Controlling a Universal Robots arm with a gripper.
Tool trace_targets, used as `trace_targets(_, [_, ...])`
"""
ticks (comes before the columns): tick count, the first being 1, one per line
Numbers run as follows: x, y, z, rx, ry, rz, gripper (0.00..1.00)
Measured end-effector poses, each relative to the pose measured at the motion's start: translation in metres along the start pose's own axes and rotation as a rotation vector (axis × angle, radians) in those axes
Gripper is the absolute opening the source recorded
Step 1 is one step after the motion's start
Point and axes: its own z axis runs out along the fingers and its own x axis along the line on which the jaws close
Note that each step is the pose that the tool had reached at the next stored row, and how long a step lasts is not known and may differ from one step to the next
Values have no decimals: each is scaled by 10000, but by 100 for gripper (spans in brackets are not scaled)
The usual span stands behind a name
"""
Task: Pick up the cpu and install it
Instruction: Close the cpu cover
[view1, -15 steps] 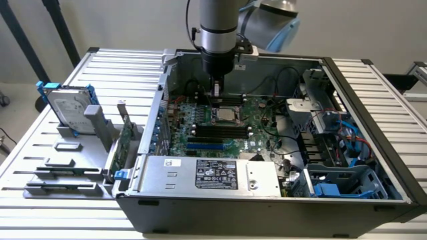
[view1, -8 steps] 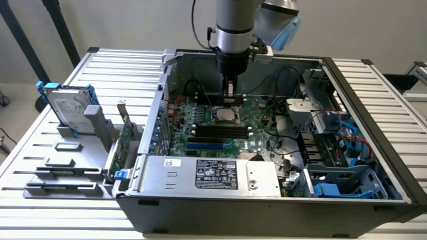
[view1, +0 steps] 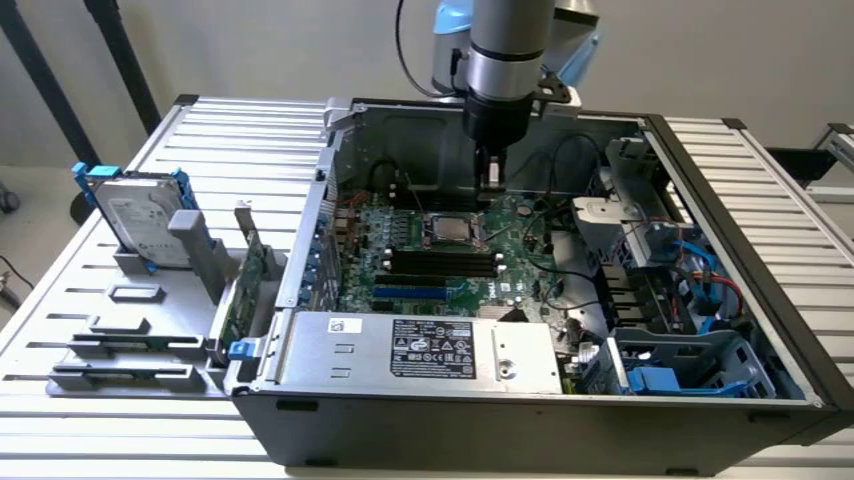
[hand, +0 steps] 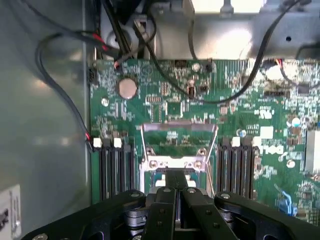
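Black two-finger tool on the silver robot arm hangs inside the open dark grey metal pc case. Its fingers are shut tight w/ nothing seen btwn them. The cpu, a small flat square chip w/ dull silver top, appears to lie flat in the socket mid green motherboard, just in front of the tool tip and apart from it. Wrist view: closed black fingertips over the socket, metal socket frame tilted up beyond them. Silver hard drive w/ blue rails stands in a grey holder on the slatted metal desk, exterior view's left.
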Motion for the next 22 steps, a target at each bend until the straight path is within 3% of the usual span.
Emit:
trace_targets(9, [18, 415, -178, 73, 62, -27, 11])
trace_targets(13, [20, 582, -208, 121, 78, -35, 11])
trace_targets(16, [17, 638, -203, 129, 80, -49, 11])
trace_targets(22, [14, 641, -101, 130, 80, -78, 11])
